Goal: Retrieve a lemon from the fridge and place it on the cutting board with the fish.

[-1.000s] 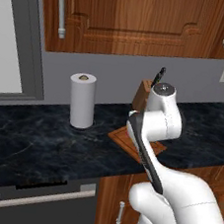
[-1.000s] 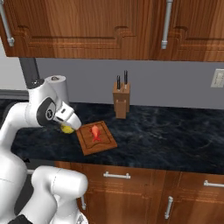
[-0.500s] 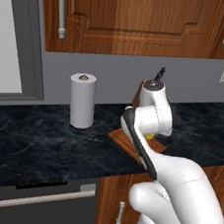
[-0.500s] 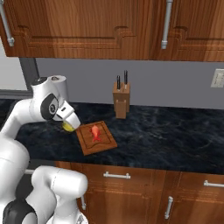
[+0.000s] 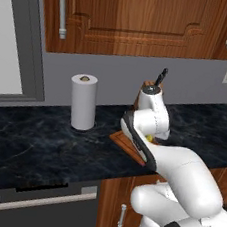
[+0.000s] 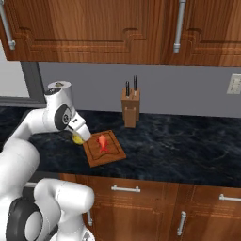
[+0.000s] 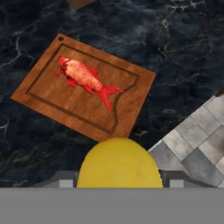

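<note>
Carrying step, nearly done: claw (image 6: 78, 137) gripping the lemon (image 7: 119, 163), hovering just off the left edge of the cutting board (image 6: 113, 155) with the fish (image 6: 102, 143). Next up: slide right, lower, let go.

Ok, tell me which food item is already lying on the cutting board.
The fish, red, lies flat on the cutting board; the yellow lemon sits in the gripper.
</note>
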Robot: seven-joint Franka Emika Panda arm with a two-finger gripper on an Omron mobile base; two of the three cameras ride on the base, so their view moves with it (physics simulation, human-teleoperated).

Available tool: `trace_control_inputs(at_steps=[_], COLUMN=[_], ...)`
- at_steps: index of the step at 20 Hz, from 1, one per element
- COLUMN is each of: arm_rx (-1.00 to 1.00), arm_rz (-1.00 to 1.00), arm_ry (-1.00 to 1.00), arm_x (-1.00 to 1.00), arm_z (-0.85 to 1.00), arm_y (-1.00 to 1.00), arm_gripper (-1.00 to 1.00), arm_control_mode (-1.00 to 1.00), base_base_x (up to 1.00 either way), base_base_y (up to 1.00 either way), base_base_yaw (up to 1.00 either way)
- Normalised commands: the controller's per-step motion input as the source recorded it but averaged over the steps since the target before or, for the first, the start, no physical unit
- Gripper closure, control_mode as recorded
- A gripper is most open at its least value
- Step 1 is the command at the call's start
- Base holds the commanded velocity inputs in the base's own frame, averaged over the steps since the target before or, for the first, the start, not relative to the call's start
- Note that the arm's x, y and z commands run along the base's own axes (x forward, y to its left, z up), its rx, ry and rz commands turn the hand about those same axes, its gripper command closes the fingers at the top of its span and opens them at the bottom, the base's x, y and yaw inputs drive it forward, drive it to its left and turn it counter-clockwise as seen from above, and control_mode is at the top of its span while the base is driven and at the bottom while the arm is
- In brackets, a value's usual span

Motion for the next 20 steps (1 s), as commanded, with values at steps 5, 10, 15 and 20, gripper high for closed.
trace_control_inputs(at_steps=[5, 10, 15, 20], arm_rx=[0.00, 0.07, 0.06, 0.00], arm_rz=[0.00, 0.01, 0.01, 0.00], arm_ry=[0.03, 0.00, 0.06, 0.02], arm_x=[0.31, 0.16, 0.25, 0.15], arm_z=[-0.25, -0.01, -0.07, -0.29], arm_y=[0.00, 0.00, 0.00, 0.00], arm_gripper=[1.00, 1.00, 1.00, 1.00], arm_control_mode=[-1.00, -1.00, -1.00, -1.00], base_base_x=[0.00, 0.00, 0.00, 0.00], base_base_y=[0.00, 0.00, 0.00, 0.00], base_base_yaw=[0.00, 0.00, 0.00, 0.00])
